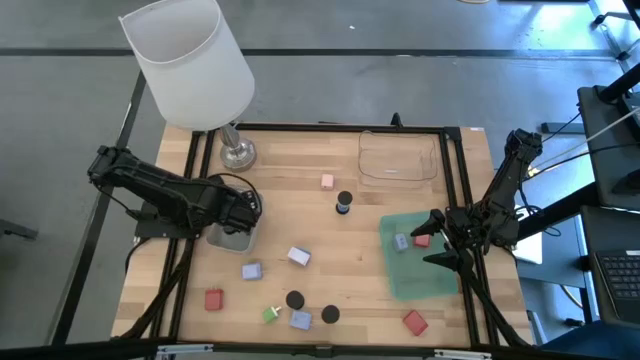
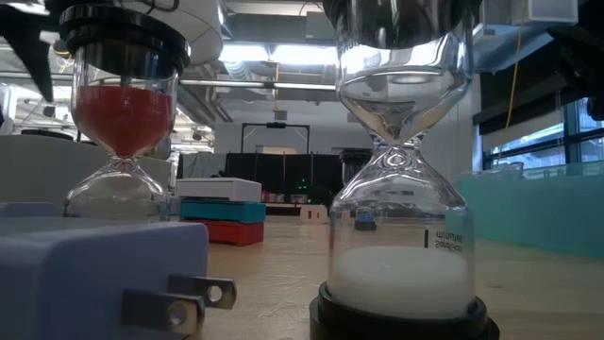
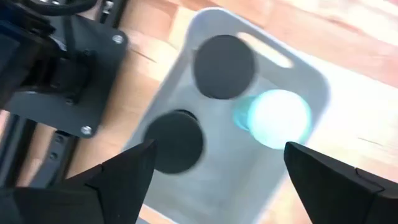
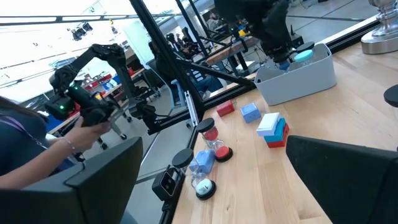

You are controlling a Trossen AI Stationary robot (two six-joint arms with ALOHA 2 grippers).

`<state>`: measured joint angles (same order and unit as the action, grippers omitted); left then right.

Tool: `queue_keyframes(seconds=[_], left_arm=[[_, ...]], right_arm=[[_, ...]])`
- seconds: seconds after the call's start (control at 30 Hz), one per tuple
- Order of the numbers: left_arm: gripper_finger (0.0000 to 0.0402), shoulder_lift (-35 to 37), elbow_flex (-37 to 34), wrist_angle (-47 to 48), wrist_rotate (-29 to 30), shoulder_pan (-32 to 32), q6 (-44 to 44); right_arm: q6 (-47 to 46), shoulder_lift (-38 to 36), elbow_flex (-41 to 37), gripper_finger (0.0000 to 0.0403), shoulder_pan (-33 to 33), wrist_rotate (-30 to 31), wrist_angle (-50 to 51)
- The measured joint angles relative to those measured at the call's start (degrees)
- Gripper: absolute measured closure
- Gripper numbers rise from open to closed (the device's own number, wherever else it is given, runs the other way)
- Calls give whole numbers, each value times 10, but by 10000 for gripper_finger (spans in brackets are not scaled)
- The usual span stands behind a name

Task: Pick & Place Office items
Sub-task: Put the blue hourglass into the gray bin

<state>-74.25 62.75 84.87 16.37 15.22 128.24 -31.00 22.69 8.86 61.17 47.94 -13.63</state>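
Observation:
My left gripper (image 3: 219, 148) hangs open above a grey bin (image 1: 230, 240) at the table's left, fingers pointing down with nothing between them. In the bin lie two black round caps (image 3: 224, 65) (image 3: 176, 141) and a teal-and-white round piece (image 3: 273, 117). My right gripper (image 1: 430, 238) stands open and level over the green tray (image 1: 420, 275) at the right, which holds a grey-blue piece (image 1: 401, 241) and a red piece (image 1: 421, 240). Loose office items rest on the wood: a pink block (image 1: 327, 181), lilac blocks (image 1: 298, 256), red blocks (image 1: 214, 298), black caps (image 1: 295, 299) and a green bit (image 1: 271, 314).
A white-shaded lamp (image 1: 190, 60) stands at the far left on a metal base (image 1: 237, 153). A clear tray (image 1: 398, 157) sits at the far right. Small hourglasses (image 2: 401, 189) stand near the front edge. A person (image 4: 37, 149) shows beyond the table. Bare wood lies mid-table.

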Motion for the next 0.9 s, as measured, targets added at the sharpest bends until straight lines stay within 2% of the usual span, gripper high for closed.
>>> queue_keyframes(seconds=[0.27, 0.53, 0.9], left_arm=[[27, -71, 70, 17, 4, -10, -40], [12, -194, 203, 22, 10, -46, -152], [11, -322, 357, 5, 93, -99, -301]], right_arm=[[0, 0, 0, 3, 0, 0, 0], [0, 0, 0, 3, 0, 0, 0], [0, 0, 0, 3, 0, 0, 0]])
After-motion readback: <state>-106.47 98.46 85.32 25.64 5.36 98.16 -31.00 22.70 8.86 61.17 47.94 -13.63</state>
